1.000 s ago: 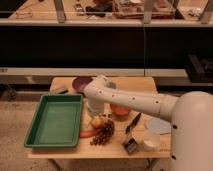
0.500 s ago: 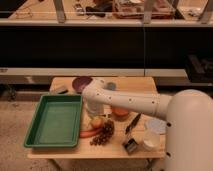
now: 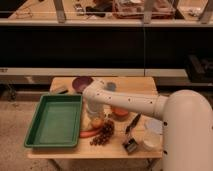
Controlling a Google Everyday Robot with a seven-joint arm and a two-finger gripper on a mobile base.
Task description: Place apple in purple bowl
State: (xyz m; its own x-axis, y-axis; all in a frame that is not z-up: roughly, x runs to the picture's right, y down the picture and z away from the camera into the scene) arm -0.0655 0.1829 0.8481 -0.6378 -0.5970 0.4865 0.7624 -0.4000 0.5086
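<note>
The apple (image 3: 95, 121), yellow with a reddish blush, sits on the wooden table (image 3: 135, 85) just right of the green tray. My gripper (image 3: 94, 114) points down right over the apple, at or just above its top, and hides part of it. The white arm reaches in from the lower right. The purple bowl (image 3: 81, 84) stands at the table's far left edge, behind the gripper, and nothing shows in it.
A green tray (image 3: 55, 120) fills the table's left side. A carrot (image 3: 87, 133) and dark grapes (image 3: 102, 134) lie in front of the apple. The arm partly hides an orange bowl (image 3: 120, 113). There is a grey-blue cup (image 3: 111, 86) at the back, and a black utensil (image 3: 133, 123) and a white cup (image 3: 151, 140) at the right.
My gripper has sunk a little towards the apple. The apple, bowls and other things have not moved.
</note>
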